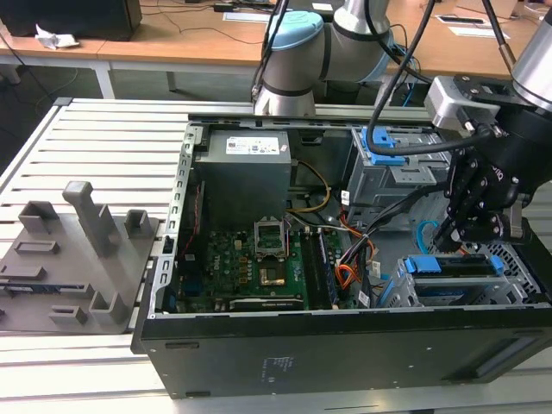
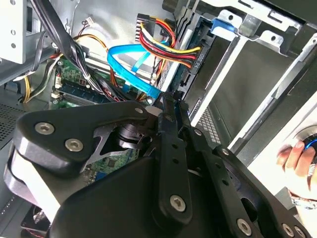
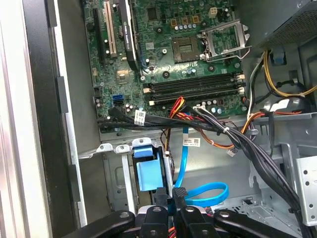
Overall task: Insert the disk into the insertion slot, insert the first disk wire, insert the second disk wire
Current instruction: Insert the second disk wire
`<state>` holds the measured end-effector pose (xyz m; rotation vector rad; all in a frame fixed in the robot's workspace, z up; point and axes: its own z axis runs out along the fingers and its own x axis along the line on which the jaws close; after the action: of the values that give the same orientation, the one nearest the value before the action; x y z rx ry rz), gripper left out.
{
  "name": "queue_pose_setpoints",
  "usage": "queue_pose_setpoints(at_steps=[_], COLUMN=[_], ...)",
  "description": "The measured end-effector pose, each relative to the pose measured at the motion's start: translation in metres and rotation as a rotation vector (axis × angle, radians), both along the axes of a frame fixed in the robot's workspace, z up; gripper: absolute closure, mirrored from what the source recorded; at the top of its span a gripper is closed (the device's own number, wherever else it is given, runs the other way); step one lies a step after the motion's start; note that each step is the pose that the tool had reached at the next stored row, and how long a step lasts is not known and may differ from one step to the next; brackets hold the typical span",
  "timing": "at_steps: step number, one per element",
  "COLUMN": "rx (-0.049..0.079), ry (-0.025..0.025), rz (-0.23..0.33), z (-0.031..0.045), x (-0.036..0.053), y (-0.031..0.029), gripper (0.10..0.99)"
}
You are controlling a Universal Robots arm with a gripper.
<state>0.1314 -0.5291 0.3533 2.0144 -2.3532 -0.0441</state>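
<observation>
Open computer case [image 1: 345,345] on a slatted table [image 1: 103,138], gripper [image 3: 174,198] pinched shut on the dark plug of the second disk wire [image 3: 208,194], disk [image 1: 455,266] seated in the insertion slot [image 1: 405,293] at three o'clock of the motherboard [image 1: 250,259], wire looping just beside the slot.

The arm enters at the top of the exterior view, its grey segments and pale blue joint cap [image 1: 293,39] in the upper middle, cables draped over them. Its black wrist and tool [image 1: 473,231] sit at the right of the frame, pointing downward. In the second wrist view, the tool [image 2: 171,101] reaches up from the lower half of the frame, its black fingers [image 2: 168,116] drawn close together at the tips. In the first wrist view the tool [image 3: 174,196] sits at the bottom centre, fingertips pinched on a small dark plug [image 3: 178,191].
</observation>
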Motion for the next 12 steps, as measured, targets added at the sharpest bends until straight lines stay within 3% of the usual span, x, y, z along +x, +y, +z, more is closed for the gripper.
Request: queue_pose_setpoints(at_steps=[4, 12], rx=[-0.007, -0.008], ry=[0.0011, 0.0013], rz=[0.009, 0.016], z=[-0.0047, -0.011], x=[0.0109, 0.0142], y=[-0.0001, -0.0022], gripper=[0.922, 0.922])
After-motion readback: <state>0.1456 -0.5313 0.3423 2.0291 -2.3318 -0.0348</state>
